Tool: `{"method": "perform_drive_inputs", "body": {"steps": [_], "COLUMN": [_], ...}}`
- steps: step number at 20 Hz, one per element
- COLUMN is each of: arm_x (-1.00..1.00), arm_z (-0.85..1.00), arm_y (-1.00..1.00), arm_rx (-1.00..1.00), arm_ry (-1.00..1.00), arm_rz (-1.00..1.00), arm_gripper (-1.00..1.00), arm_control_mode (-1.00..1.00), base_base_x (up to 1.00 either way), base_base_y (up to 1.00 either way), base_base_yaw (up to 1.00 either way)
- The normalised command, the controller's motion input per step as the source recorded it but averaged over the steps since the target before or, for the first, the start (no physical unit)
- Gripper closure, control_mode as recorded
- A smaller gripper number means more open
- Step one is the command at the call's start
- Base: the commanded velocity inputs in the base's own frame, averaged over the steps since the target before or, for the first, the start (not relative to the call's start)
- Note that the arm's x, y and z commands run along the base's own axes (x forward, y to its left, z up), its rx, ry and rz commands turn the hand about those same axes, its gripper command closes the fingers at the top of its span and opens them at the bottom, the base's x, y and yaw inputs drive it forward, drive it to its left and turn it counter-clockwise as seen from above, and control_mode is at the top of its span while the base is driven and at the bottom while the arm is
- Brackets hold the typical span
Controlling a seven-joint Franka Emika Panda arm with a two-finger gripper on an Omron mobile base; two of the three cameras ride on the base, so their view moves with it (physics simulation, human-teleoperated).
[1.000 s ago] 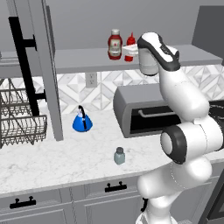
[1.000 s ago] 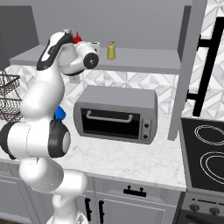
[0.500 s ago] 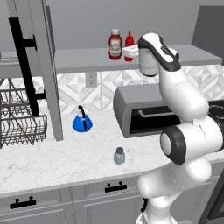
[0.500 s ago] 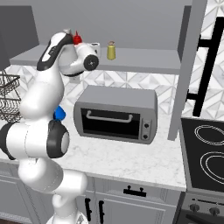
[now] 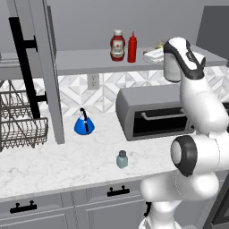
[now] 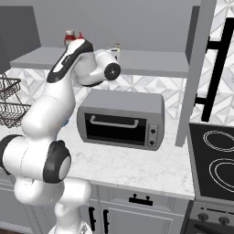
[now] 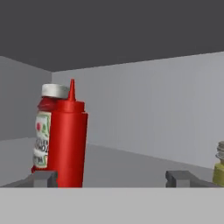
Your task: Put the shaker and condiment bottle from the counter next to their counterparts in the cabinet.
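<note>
With the condiment bottle [image 7: 69, 144] shelved beside the ketchup bottle [image 7: 46, 131] and jaws released, you fetch the shaker [image 5: 122, 159] next.

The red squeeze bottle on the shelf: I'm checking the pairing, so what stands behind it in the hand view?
Behind the condiment bottle stands the ketchup bottle: its white cap and part of its label show, the rest is covered.

The left base view looks forward and down from behind the arm's left over the counter [image 5: 58, 165] toward the cabinet [image 5: 85, 61] shelf. The right base view faces the same counter, shelf and toaster oven [image 6: 119, 119] from the right. The hand view sits close, level along the shelf, facing the condiment bottle [image 7: 68, 144].
</note>
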Motion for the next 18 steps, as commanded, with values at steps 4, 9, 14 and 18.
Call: {"method": "perform_drive_inputs", "body": {"steps": [4,9,14,18], "arm_x": [-1.0,-1.0,-1.0,-1.0], "arm_z": [-0.16,-0.42,-0.56,-0.93], "arm_y": [-0.38,0.05,0.14,0.14], "arm_rx": [-0.07,-0.11,-0.13,-0.16], "arm_ry": [-0.03,-0.03,-0.07,-0.09], "arm_rz": [0.15,0.3,0.25,0.25], "arm_gripper": [-1.0,-1.0,-1.0,-1.0], "arm_control_mode": [-1.0,-1.0,-1.0,-1.0], "base_base_x": [0.0,0.0,0.0,0.0], "base_base_y": [0.0,0.0,0.0,0.0], "base_base_yaw": [0.0,0.0,0.0,0.0]}}
